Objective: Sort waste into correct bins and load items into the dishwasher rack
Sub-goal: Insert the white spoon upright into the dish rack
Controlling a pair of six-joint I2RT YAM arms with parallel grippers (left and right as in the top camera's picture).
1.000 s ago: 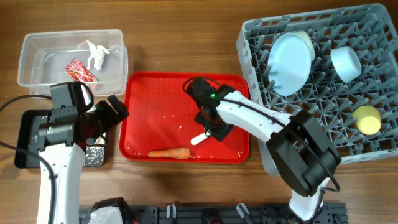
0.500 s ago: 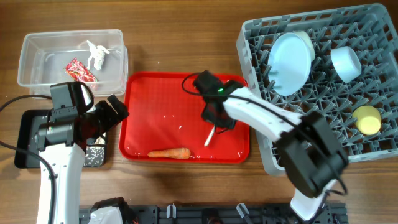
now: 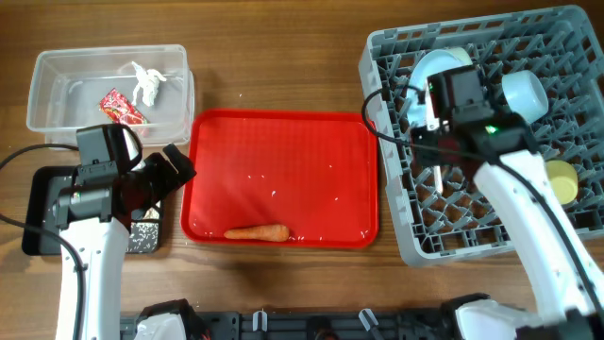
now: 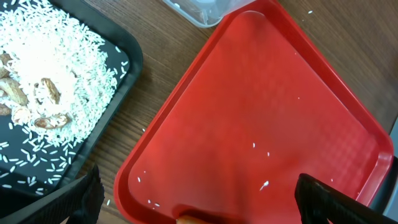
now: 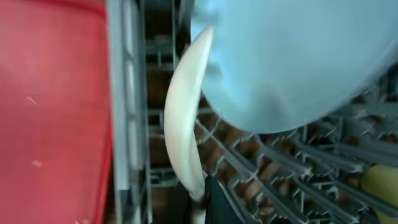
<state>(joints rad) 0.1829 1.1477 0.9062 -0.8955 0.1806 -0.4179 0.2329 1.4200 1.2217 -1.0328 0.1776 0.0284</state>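
Note:
My right gripper (image 3: 441,156) is shut on the white spoon (image 5: 183,118), which it holds over the left part of the grey dishwasher rack (image 3: 566,33), beside the pale blue plate (image 5: 292,56). In the rack stand the plate (image 3: 425,104), a small pale blue bowl (image 3: 525,94) and a yellow cup (image 3: 559,181). The orange carrot (image 3: 257,232) lies at the front of the red serving tray (image 3: 283,127). My left gripper (image 4: 205,202) hangs open and empty over that tray's left edge. The clear tub (image 3: 57,71) holds the red wrapper (image 3: 121,107) and white paper scrap (image 3: 148,83). Rice (image 4: 43,68) lies in the black tray (image 3: 38,203).
A few rice grains (image 4: 264,185) are scattered on the red tray. The clear tub sits behind the black tray at the far left, and the rack fills the right side. Bare wooden table (image 3: 283,57) shows behind the red tray.
My right gripper shut on the spoon on the red tray, lifted it and carried it right to over the rack. The left arm and the carrot have not moved.

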